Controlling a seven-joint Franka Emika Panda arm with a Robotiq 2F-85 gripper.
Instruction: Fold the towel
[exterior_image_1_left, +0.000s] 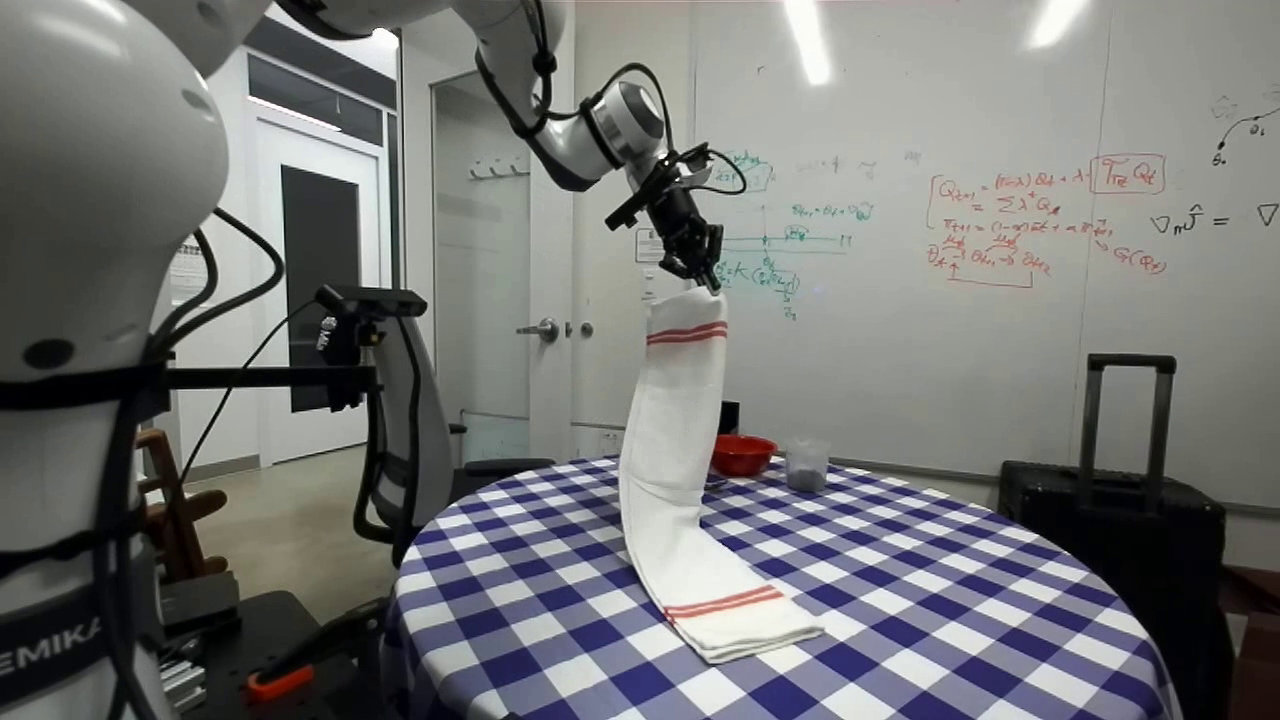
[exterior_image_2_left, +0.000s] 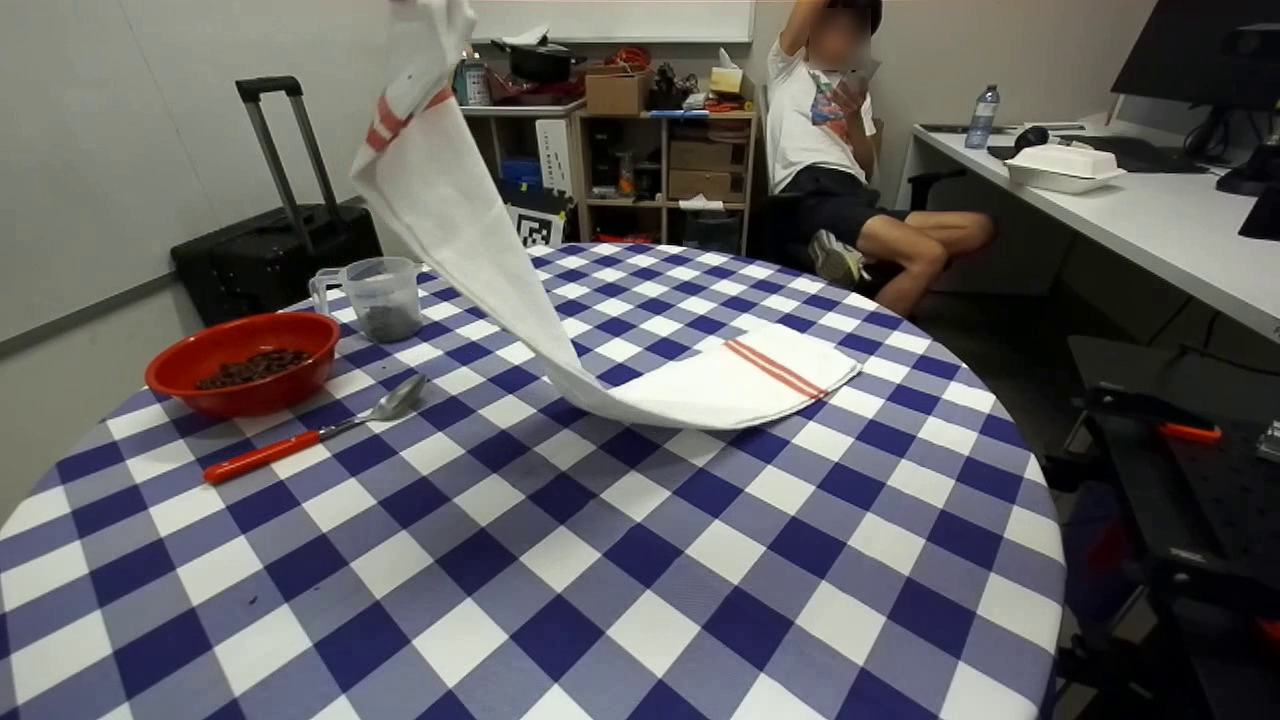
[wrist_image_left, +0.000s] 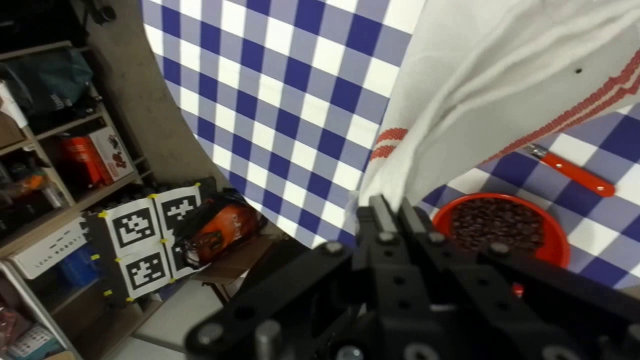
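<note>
Gripper (wrist_image_left: 392, 206): closed, pinching the upper edge of the towel (exterior_image_1_left: 675, 430) | Towel: lower end (red-striped) flat inside the rounded edge of the tablecloth (exterior_image_1_left: 950, 580) | Margins: checks spreading to both sides; red bowl (exterior_image_2_left: 250, 400) near the rim

A blue-and-white checked tablecloth (exterior_image_2_left: 620, 600) covers a round table (exterior_image_1_left: 940, 600). A red bowl (exterior_image_2_left: 270, 398) of brown beans (wrist_image_left: 495, 225) stands on it, with a clear cup (exterior_image_2_left: 388, 300) just beside and a red-handled spoon (exterior_image_2_left: 310, 438) near both. The lower end of a white towel (exterior_image_1_left: 665, 460), crossed by two red stripes, lies on the tablecloth.
</note>
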